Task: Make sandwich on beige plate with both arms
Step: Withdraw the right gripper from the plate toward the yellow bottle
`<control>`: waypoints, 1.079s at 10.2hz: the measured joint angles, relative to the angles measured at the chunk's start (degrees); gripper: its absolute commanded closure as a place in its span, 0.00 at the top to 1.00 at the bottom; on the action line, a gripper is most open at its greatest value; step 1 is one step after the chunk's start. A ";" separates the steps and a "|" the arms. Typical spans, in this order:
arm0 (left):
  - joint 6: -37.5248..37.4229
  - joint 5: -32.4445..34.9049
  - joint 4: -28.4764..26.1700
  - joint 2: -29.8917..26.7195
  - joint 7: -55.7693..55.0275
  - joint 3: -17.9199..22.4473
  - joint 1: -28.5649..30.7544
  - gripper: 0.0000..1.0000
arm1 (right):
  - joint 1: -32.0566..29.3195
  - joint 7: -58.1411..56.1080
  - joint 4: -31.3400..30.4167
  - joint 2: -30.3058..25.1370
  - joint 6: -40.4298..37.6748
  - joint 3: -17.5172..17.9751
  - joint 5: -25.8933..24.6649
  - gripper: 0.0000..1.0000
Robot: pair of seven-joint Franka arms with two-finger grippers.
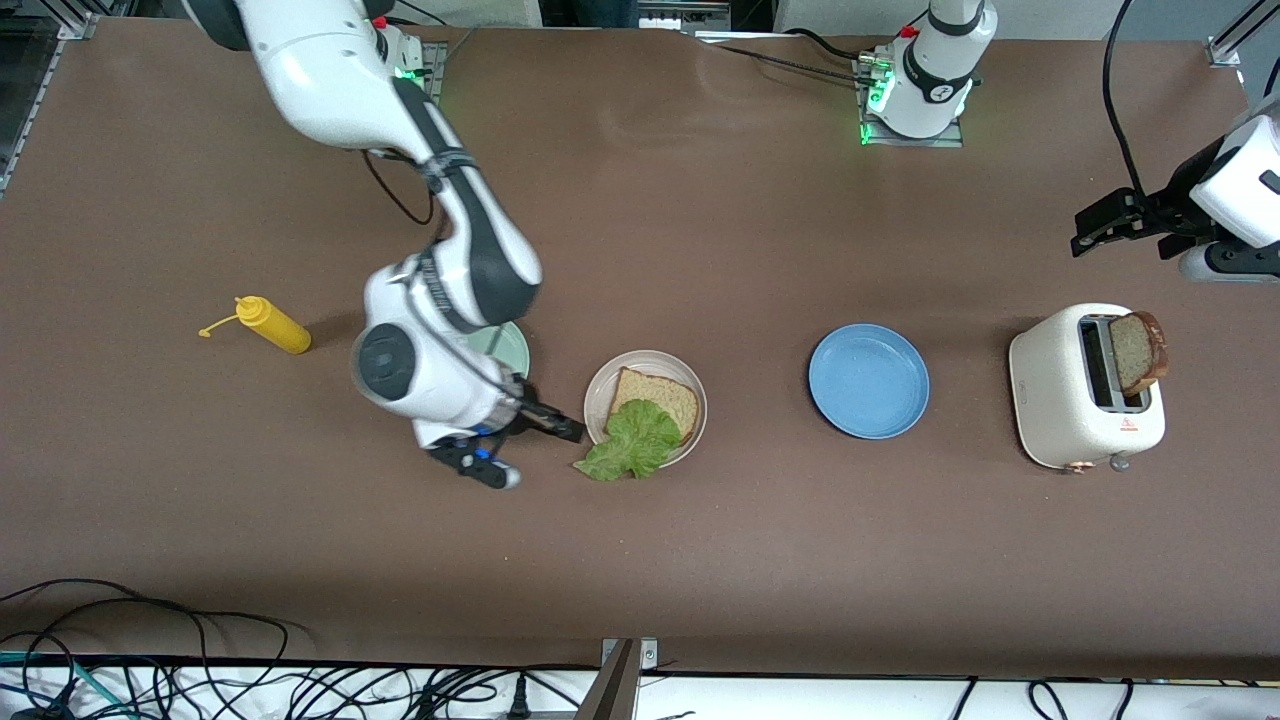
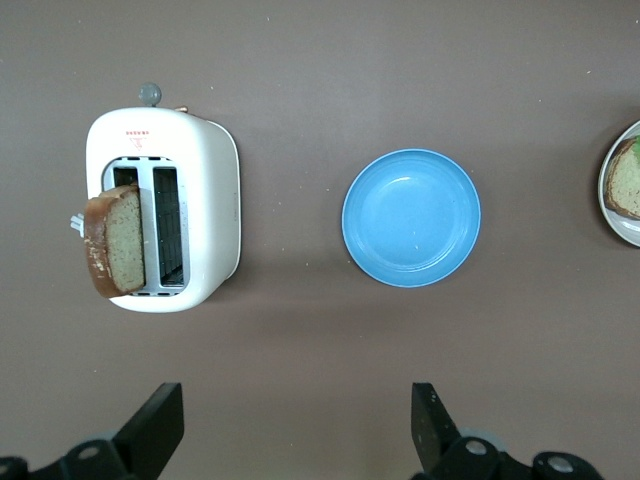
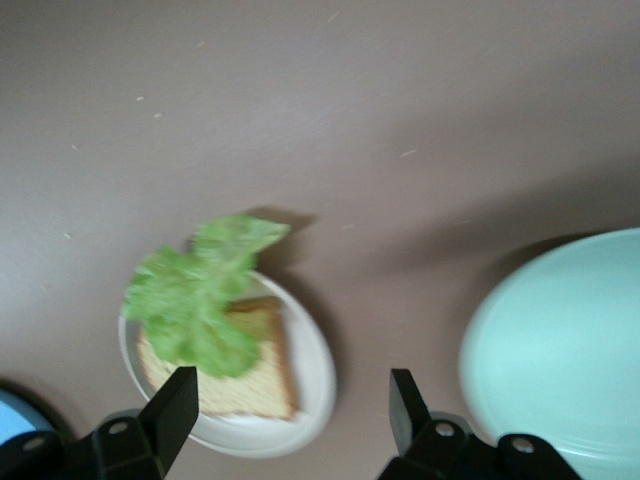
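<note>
The beige plate (image 1: pixel 692 432) carries one tan bread slice (image 1: pixel 660 392) with a green lettuce leaf (image 1: pixel 630 442) on it. The leaf hangs over the rim on the side nearer the front camera. My right gripper (image 1: pixel 525 450) is low beside this plate, toward the right arm's end, open and empty. In the right wrist view the lettuce (image 3: pixel 195 295), bread (image 3: pixel 255 375) and plate (image 3: pixel 318 365) lie just ahead of my right gripper (image 3: pixel 290 410). A second bread slice (image 1: pixel 1140 352) stands in the white toaster (image 1: pixel 1060 400). My left gripper (image 2: pixel 295 425) hangs open over bare table by the toaster (image 2: pixel 210 200).
A mint green plate (image 1: pixel 515 345) lies partly under the right arm. A blue plate (image 1: pixel 868 380) sits between the beige plate and the toaster. A yellow mustard bottle (image 1: pixel 272 325) lies toward the right arm's end. Cables run along the table edge nearest the front camera.
</note>
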 measured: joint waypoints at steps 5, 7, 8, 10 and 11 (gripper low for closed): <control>0.00 0.00 0.07 0.05 0.00 -0.16 0.01 1.00 | -9.60 -30.12 0.11 -7.54 -23.41 -9.29 -0.46 0.89; 0.00 0.00 0.11 0.09 0.00 -0.19 0.01 1.00 | -9.53 -42.34 -0.33 -8.65 -28.99 -16.20 -0.87 1.00; 0.00 0.00 0.15 0.10 0.00 -0.23 0.01 1.00 | -9.60 -48.97 -1.57 -9.33 -30.14 -19.36 -1.13 1.00; -0.02 0.00 0.20 0.12 0.00 -0.25 0.01 1.00 | -9.67 -62.84 -5.74 -11.12 -30.52 -24.89 -1.88 1.00; -0.02 0.00 0.21 0.12 0.00 -0.33 -0.03 1.00 | -9.70 -69.31 -8.08 -12.21 -30.58 -27.65 -1.94 1.00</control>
